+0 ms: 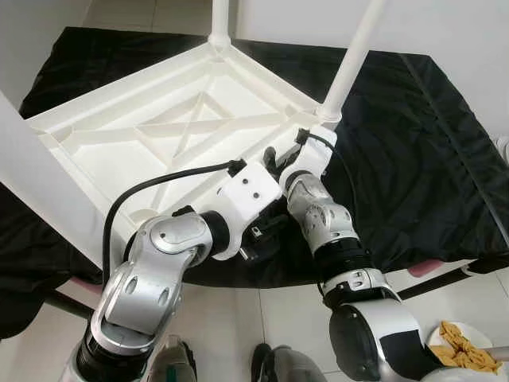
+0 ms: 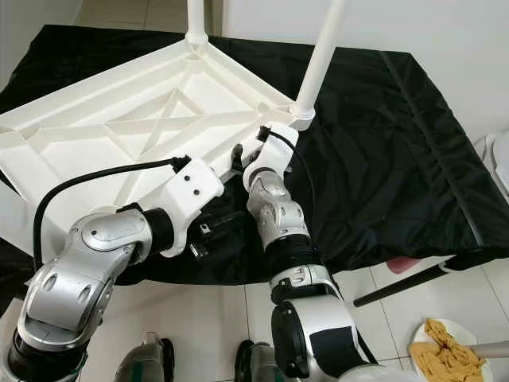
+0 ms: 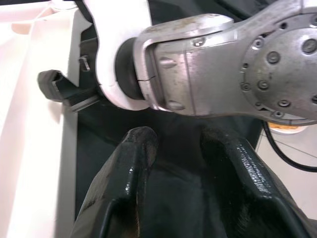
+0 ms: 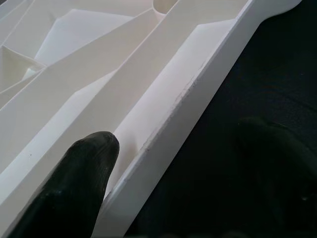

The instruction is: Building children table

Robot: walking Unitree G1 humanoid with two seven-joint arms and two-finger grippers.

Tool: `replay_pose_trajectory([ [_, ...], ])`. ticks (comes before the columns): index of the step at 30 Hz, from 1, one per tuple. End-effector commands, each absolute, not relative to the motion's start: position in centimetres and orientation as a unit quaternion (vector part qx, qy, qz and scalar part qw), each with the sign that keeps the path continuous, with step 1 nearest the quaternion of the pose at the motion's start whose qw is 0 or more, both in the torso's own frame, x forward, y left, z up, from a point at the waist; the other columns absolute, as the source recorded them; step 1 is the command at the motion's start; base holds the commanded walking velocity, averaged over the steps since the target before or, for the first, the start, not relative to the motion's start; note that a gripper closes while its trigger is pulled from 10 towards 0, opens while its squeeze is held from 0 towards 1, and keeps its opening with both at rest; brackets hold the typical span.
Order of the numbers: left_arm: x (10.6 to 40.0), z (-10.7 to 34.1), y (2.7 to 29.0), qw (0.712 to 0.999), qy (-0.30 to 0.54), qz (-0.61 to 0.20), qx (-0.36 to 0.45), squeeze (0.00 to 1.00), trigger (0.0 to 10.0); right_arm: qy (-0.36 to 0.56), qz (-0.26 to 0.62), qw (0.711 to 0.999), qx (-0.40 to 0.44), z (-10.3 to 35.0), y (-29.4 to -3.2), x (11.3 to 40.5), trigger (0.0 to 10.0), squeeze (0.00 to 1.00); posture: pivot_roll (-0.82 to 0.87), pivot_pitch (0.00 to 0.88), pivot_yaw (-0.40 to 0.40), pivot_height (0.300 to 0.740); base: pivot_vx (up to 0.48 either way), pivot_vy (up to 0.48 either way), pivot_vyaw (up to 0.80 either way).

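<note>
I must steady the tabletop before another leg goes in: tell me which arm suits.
Probably right: the right gripper already straddles the upturned white tabletop's rim, fingers open. The left gripper hangs open over the black cloth.

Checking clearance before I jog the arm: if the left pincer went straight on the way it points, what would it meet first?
Most likely the right arm's silver wrist, which crosses just beyond the left pincer; depth is hard to judge. The white table frame lies alongside, off that line.
</note>
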State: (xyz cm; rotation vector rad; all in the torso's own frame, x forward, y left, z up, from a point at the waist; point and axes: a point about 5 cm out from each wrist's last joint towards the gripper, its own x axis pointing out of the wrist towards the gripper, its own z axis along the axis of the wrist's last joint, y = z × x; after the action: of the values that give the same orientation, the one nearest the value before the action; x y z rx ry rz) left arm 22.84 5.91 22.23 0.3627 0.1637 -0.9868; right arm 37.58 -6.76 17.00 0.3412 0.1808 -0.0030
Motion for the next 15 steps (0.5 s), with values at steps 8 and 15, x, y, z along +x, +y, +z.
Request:
replay_pose_trajectory([
  [8,22.73,21.86,5.16,0.888,0.089,-0.426,0.147,0.0,10.0,0.162,-0.011,0.979,0.12,14.55,-5.07,37.08,10.0,0.0,0.18,0.135,-0.125,0.74,0.0,0.0,0.0],
  [15,23.22,22.0,4.64,0.899,0.084,-0.399,0.161,0.0,10.0,0.173,-0.046,0.979,0.094,14.6,-5.21,37.44,0.0,0.0,0.19,0.132,-0.131,0.74,0.0,0.0,0.0],
])
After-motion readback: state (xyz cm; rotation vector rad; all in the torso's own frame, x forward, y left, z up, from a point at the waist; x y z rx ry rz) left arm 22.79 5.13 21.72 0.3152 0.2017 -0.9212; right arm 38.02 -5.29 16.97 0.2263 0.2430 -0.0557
